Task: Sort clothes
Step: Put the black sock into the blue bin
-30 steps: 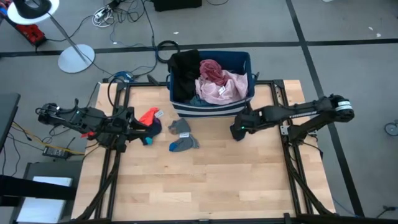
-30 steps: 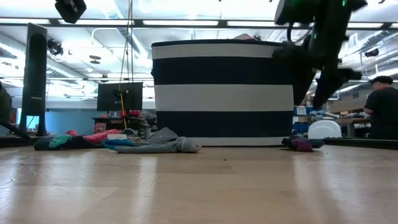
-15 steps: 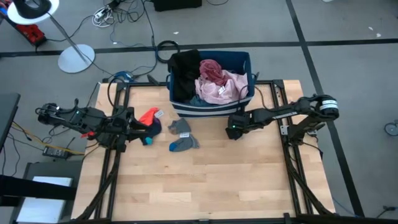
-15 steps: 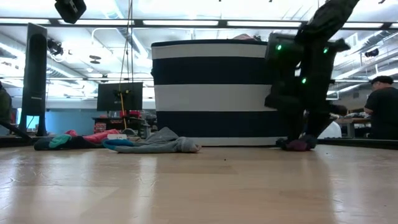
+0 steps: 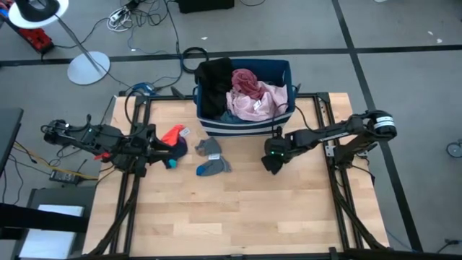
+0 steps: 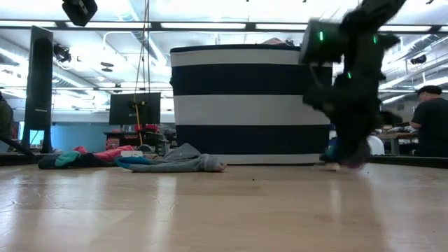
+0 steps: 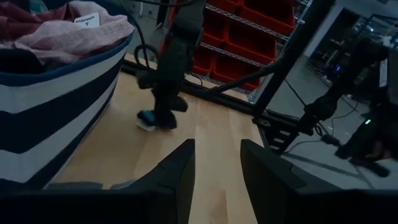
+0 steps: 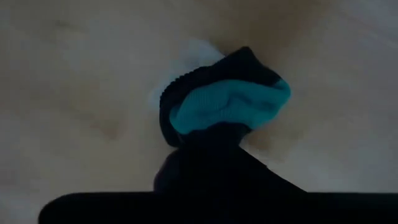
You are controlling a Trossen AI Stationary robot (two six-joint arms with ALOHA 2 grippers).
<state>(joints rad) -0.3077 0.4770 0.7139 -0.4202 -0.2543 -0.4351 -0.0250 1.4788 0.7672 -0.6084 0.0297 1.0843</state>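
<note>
Right gripper (image 5: 273, 163): moved since a second ago from beside the bin's front right corner, out over the table toward the near edge; fingers now clamped together on a small dark sock with a teal patch (image 8: 227, 106), a white tag beside it.
Sock: earlier lying on the wood by the bin's right corner; now pinched at the fingertips, low over the table (image 5: 238, 217).
Left gripper (image 5: 160, 150): unchanged, parked at the table's left side; fingers apart, nothing between them.
Bin (image 5: 245, 124): one, dark blue with a white stripe, at the table's far edge, unmoved.
Clothes in bin: four seen from above, black (image 5: 214, 85), maroon (image 5: 245, 80), pink (image 5: 261, 101), blue.
Clothes on table: red-orange piece (image 5: 173, 133) near the left gripper; grey pieces (image 5: 211, 147) and blue-grey socks (image 5: 214, 168) in front of the bin, exact count unclear.
</note>
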